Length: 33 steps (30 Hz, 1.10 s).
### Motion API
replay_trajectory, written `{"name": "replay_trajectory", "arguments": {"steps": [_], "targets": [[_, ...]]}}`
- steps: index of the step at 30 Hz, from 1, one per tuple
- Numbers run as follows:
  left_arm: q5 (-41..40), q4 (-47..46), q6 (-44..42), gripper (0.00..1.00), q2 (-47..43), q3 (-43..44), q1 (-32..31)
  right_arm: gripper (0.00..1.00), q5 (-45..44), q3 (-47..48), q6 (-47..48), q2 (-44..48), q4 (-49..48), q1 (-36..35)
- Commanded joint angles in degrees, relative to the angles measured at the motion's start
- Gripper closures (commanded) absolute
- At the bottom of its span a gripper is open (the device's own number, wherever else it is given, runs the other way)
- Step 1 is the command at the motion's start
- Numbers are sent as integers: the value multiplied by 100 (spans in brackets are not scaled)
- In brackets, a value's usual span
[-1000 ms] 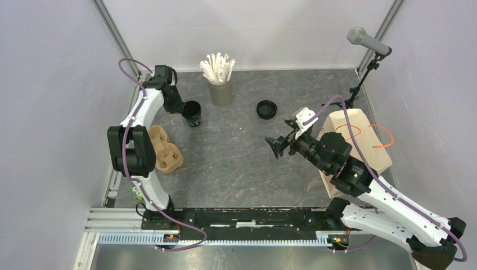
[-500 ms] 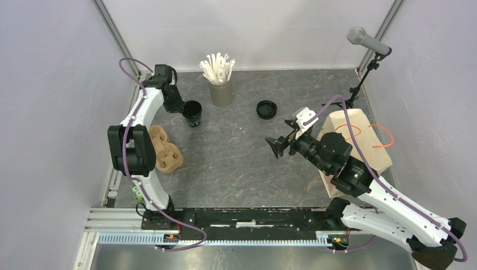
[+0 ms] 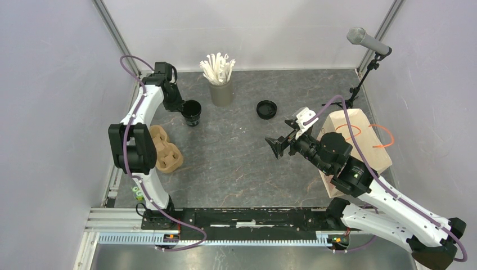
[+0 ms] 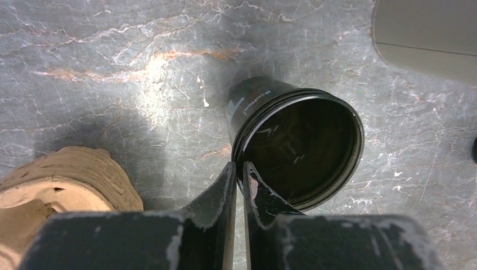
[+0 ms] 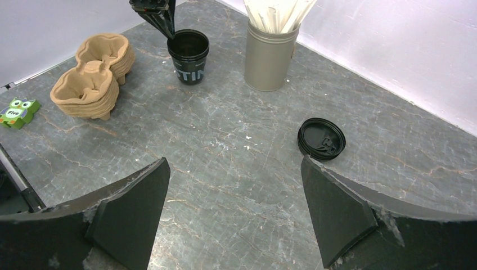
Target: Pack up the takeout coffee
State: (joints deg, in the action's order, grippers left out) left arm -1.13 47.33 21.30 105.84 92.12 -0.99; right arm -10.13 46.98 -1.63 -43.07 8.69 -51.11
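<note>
A lidless black takeout coffee cup point(image 3: 192, 112) point(image 4: 298, 149) point(image 5: 189, 56) stands upright on the table at the back left. My left gripper point(image 3: 181, 107) point(image 4: 240, 164) point(image 5: 169, 28) comes down at its near-left rim. Its jaws are nearly together, one finger outside the wall and one inside, pinching the rim. A round black lid point(image 3: 266, 108) point(image 5: 321, 138) lies flat further right. My right gripper point(image 3: 275, 145) point(image 5: 233, 159) hovers wide open over the middle of the table, nothing between its fingers, with the lid just beyond its right fingertip.
A grey cup of white straws point(image 3: 221, 90) point(image 5: 269, 56) stands right of the black cup. Stacked brown pulp carriers point(image 3: 166, 149) point(image 4: 56, 180) point(image 5: 93, 84) lie near the left edge. A brown paper bag point(image 3: 360, 140) stands at the right, a microphone point(image 3: 365, 40) behind it. A small owl tag point(image 5: 19, 111) lies front left.
The left arm has shifted very slightly at the cup's rim. The cup, the lid and the right arm stay where they were.
</note>
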Motion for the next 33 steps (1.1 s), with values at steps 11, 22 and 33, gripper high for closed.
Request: {"name": "replay_trajectory", "arguments": {"steps": [11, 22, 33], "targets": [[31, 189, -341, 97, 129, 300, 0, 7, 27, -75, -57, 79, -175, -12], [7, 268, -252, 98, 43, 347, 3, 6, 5, -90, -53, 99, -167, -19], [313, 320, -110, 98, -2, 470, 9, 6, -18, -136, -57, 74, -192, -13]]}}
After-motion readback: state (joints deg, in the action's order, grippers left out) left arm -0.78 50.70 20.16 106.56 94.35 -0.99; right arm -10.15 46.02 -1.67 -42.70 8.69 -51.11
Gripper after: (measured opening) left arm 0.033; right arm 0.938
